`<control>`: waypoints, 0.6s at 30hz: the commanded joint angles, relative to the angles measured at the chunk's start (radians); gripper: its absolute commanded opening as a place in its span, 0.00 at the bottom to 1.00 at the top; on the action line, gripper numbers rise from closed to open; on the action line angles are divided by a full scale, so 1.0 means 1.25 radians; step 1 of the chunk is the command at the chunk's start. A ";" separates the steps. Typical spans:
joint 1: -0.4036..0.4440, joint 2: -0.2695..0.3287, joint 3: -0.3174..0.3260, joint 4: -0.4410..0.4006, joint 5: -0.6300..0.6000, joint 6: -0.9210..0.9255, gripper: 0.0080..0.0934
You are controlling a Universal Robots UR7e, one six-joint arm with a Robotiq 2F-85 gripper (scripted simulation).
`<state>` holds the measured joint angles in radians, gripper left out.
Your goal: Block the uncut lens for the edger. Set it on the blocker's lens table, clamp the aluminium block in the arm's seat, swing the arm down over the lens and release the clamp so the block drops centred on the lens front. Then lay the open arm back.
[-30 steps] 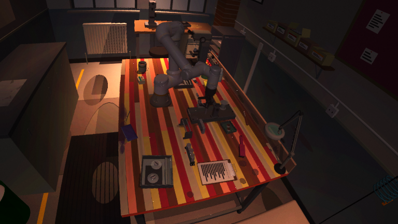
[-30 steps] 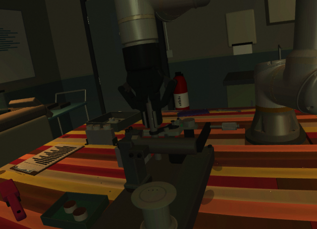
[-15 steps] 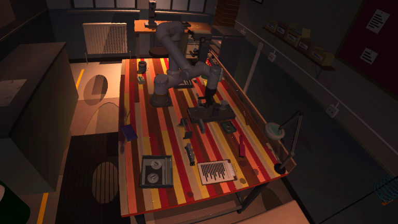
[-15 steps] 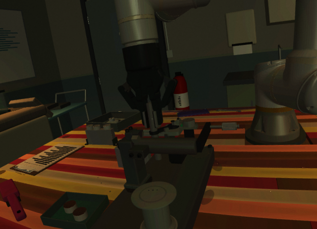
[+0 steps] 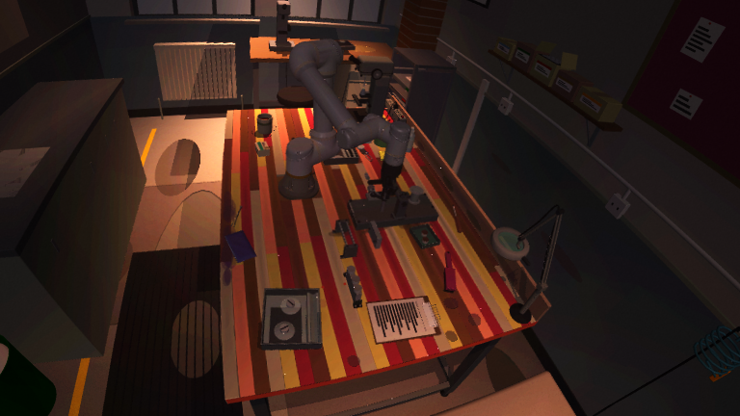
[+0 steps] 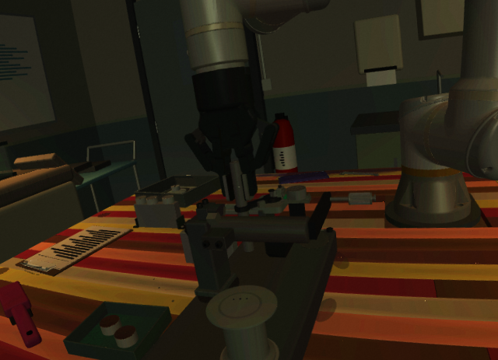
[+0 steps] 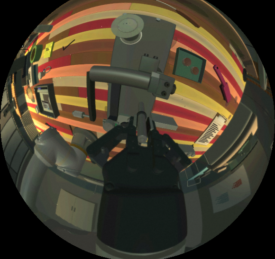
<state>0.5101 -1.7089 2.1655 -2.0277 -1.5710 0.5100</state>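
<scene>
The blocker (image 5: 392, 210) stands mid-bench on its dark base plate. Its round lens table (image 6: 241, 306) (image 7: 127, 25) is at one end of the plate, and I cannot make out a lens on it. The blocker arm (image 6: 257, 228) (image 7: 123, 76) lies level across the plate. At the far end an upright lever handle (image 6: 236, 179) (image 7: 141, 125) rises between my fingers. My gripper (image 6: 238, 187) (image 7: 141, 135) hangs straight down over that handle, its fingers closed and gripping it. The aluminium block is not clearly visible.
A grey tray (image 5: 290, 318) with two round discs sits near the bench's front edge. A green tray (image 6: 118, 330) holds two brown pads beside the blocker. A clipboard (image 5: 403, 318), a magenta tool (image 5: 449, 275) and a magnifier lamp (image 5: 524, 259) are nearby. The robot base (image 6: 434, 187) stands close behind.
</scene>
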 commanded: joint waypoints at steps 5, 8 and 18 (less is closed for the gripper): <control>0.000 -0.004 -0.006 0.009 0.000 0.000 0.24; 0.000 -0.008 -0.011 0.018 0.000 0.000 0.24; 0.000 -0.017 -0.027 0.044 0.000 0.000 0.24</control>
<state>0.5099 -1.7303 2.1312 -1.9722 -1.5708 0.5099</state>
